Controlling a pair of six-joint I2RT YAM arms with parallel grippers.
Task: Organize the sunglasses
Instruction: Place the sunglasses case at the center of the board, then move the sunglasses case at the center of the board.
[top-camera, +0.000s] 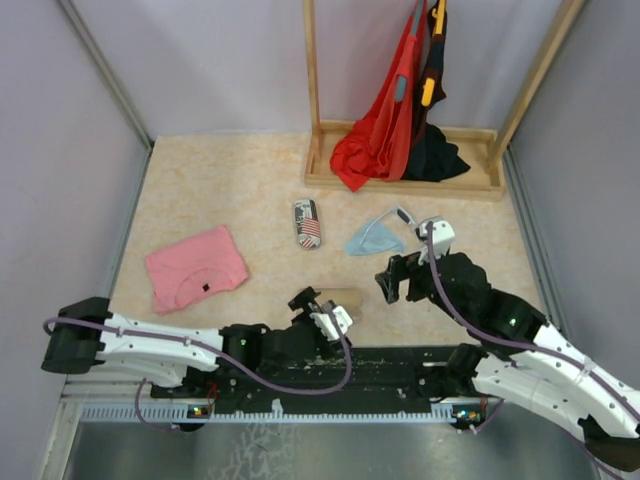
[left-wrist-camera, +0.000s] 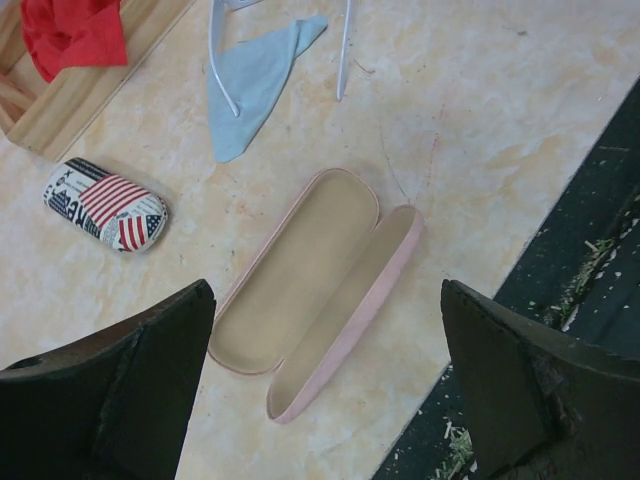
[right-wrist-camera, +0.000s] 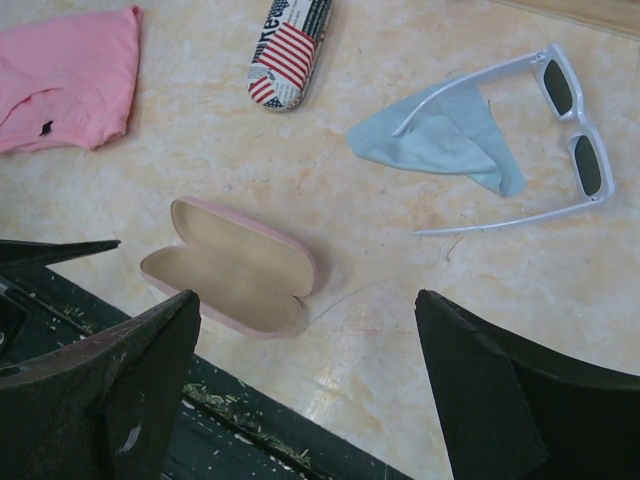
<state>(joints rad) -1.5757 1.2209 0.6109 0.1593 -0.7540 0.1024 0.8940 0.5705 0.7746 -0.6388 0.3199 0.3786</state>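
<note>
step: pink case (right-wrist-camera: 235, 268) open, nothing in it | white sunglasses (right-wrist-camera: 574, 123) on table, one arm over cloth (right-wrist-camera: 450, 148), well apart from case | left gripper (left-wrist-camera: 327, 300) and right gripper (right-wrist-camera: 307, 300) spread wide, empty | next imo: both grippers go to case

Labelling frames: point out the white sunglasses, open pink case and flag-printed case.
white sunglasses (right-wrist-camera: 576, 122), right wrist view, bridge
open pink case (left-wrist-camera: 300, 265), left wrist view, lining
flag-printed case (left-wrist-camera: 105, 205), left wrist view, top

A lab test cell is indicated: a table (top-camera: 220, 190) enclosed by plain walls (top-camera: 60, 150), a clothes rack (top-camera: 311, 80) beyond the right gripper (top-camera: 393, 280).
</note>
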